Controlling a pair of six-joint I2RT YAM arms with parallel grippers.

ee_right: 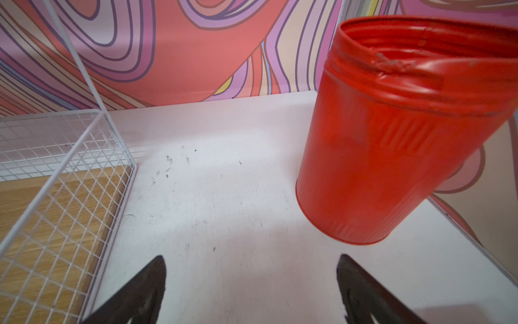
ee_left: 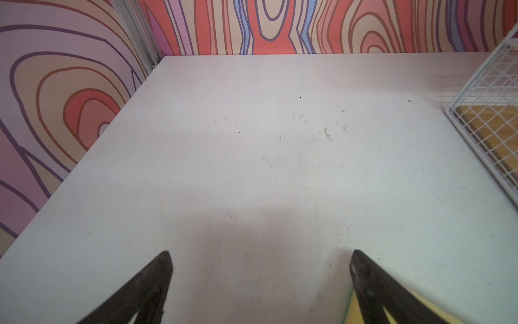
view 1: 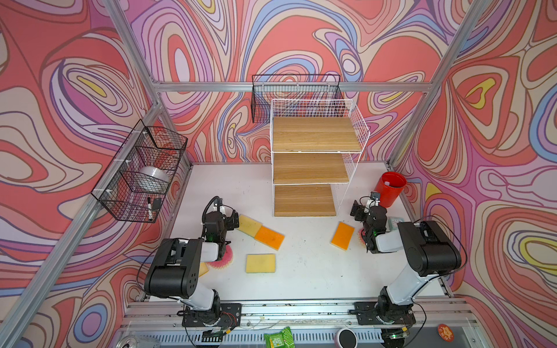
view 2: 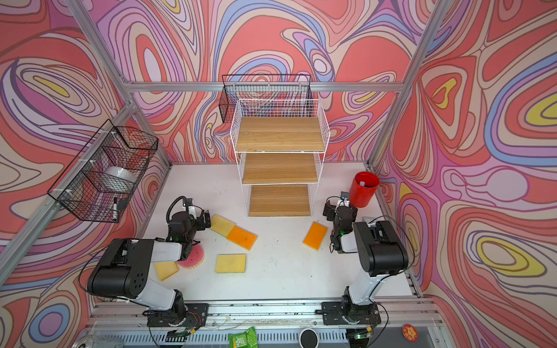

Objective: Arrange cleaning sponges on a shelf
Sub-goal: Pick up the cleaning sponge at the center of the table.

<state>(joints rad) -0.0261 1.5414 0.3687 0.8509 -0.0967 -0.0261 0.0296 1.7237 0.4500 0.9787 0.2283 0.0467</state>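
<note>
Several cleaning sponges lie on the white table in front of the shelf (view 1: 313,156), whose three wood boards are bare. Two yellow-up sponges (view 1: 249,225) (view 1: 260,263) and two orange ones (view 1: 269,237) (view 1: 342,235) lie in the open. A pink round sponge (view 1: 224,257) and a yellow one (view 2: 165,269) are partly under my left arm. Another pink sponge (view 1: 361,235) peeks out beneath my right arm. My left gripper (ee_left: 259,252) is open over bare table, beside a yellow sponge (ee_left: 354,313). My right gripper (ee_right: 251,256) is open and holds nothing, between the shelf (ee_right: 56,196) and a red bucket.
The red bucket (view 1: 390,189) stands at the back right, close to my right gripper. A mint clock (view 1: 394,224) sits beside the right arm. Black wire baskets hang on the left wall (view 1: 141,174) and behind the shelf (view 1: 295,96).
</note>
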